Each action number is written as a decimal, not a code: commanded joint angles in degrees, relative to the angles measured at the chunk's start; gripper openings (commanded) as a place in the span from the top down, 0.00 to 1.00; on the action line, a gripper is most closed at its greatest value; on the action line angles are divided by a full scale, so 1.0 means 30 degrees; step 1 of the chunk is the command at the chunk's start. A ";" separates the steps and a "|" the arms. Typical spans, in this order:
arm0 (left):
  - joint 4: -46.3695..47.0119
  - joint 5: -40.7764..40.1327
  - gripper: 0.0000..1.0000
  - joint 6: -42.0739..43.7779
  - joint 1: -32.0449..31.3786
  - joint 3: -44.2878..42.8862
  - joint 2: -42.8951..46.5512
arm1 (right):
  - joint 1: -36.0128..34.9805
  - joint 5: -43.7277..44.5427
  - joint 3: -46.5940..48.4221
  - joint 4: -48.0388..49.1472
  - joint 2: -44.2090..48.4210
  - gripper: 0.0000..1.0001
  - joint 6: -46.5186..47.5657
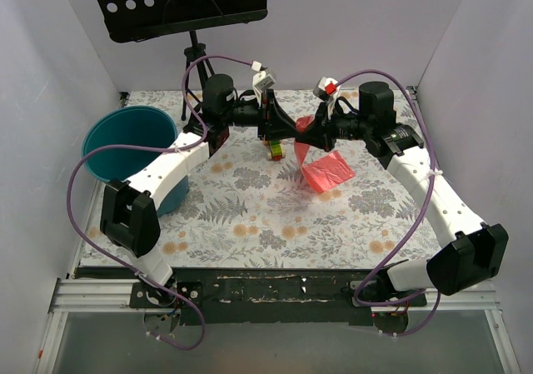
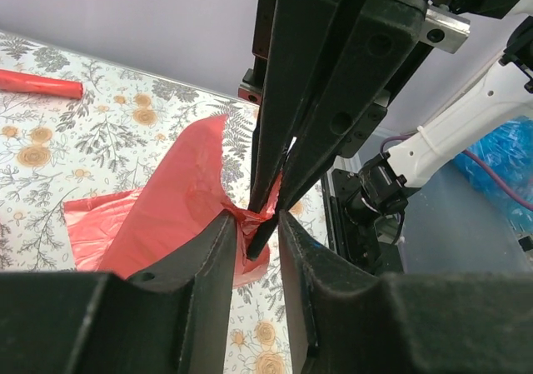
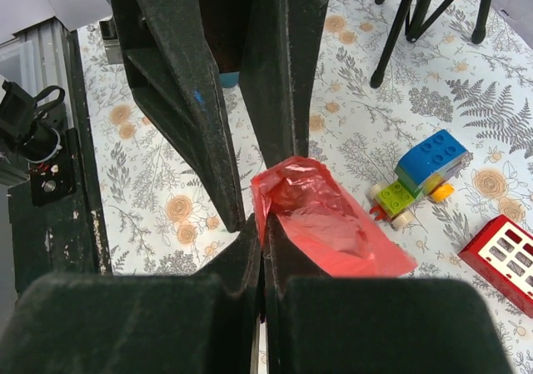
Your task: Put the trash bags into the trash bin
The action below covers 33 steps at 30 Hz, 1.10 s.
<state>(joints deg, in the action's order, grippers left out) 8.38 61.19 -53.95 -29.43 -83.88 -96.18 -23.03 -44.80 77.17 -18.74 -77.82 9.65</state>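
Plain white walls (image 1: 350, 32) enclose three sides of a table spread with a floral-print cloth (image 1: 250, 216), under soft, even light that leaves only faint shadows. A black perforated music stand (image 1: 179, 3) rises on its tripod (image 1: 194, 49) at the upper centre-left of the overhead view. A bare metal rail (image 1: 92, 295) runs along the bottom edge.

- Table (image 1: 250, 216): flat top under a floral cloth, grey ferns and orange blooms.
- Bin (image 1: 125, 132): teal, upright at left edge, mouth up.
- Pink bag (image 1: 327, 172): only lower end resting on cloth, right of centre; upper end lifted clear.
- Toy car (image 3: 420, 178): blue, green and yellow blocks, mid-table, near bag, not touching.
- Red box (image 3: 504, 257): white squares on top, flat, near toy car, apart from it.
- Red stick (image 2: 37, 83): lying flat close to wall-side edge, well apart from bag.
- Stand (image 3: 416, 16): black tripod legs planted at far side.
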 commanded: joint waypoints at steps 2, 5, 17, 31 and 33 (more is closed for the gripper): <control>0.0283 0.0493 0.78 -0.0356 -0.0034 -0.0869 -0.0283 | -0.0147 -0.0420 0.0733 0.0447 0.0218 0.99 0.0357; 0.0136 0.0492 0.82 -0.0209 -0.0034 -0.0928 -0.0342 | -0.0147 -0.0303 0.0675 0.0476 0.0218 0.99 0.0358; -0.2320 -0.0033 1.00 0.2950 0.0113 -0.1365 -0.0137 | -0.0147 -0.1061 0.1229 -0.0748 0.0305 0.98 0.1113; -0.7216 -0.0211 1.00 0.7904 0.0289 -0.2773 0.0302 | 0.1871 -0.5308 0.2930 -0.5272 0.0600 0.88 0.1740; -0.7684 -0.0327 1.00 0.8548 0.0289 -0.2919 0.0448 | 0.2109 -0.4964 0.3134 -0.4799 0.0161 0.88 0.1704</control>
<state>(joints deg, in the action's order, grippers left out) -10.68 60.38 -33.01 -28.82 -89.95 -97.23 -18.98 -56.16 83.96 -37.34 -76.73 18.52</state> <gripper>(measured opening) 0.010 0.120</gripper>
